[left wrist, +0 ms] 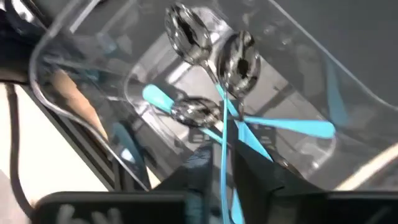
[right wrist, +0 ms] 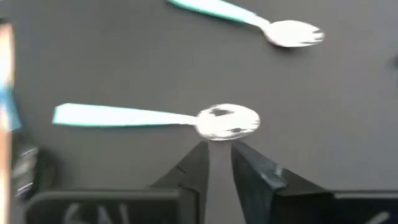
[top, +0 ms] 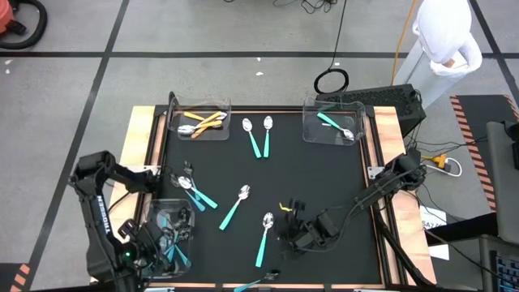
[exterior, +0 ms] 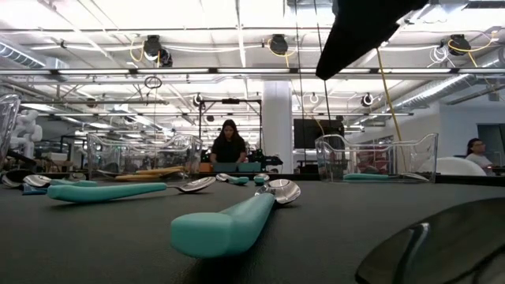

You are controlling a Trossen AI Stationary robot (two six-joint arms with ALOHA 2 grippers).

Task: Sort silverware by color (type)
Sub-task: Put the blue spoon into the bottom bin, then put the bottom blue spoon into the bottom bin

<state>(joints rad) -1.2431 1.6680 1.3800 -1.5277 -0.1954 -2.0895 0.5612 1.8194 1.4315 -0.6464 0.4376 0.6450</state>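
My left tool (left wrist: 222, 163) hangs over the near bin (top: 152, 212), slightly parted around a teal spoon (left wrist: 222, 134) for dropping with its kind, while my right tool (right wrist: 217, 163), narrowly open and empty, lines up on a silver-headed spoon (right wrist: 163, 118) on the desk (top: 316, 170).

The high view looks straight down on the table (top: 324, 162), the low view skims level across it, and each wrist view peers closely past its own jaws, all sharing teal-handled spoons (exterior: 229, 221).
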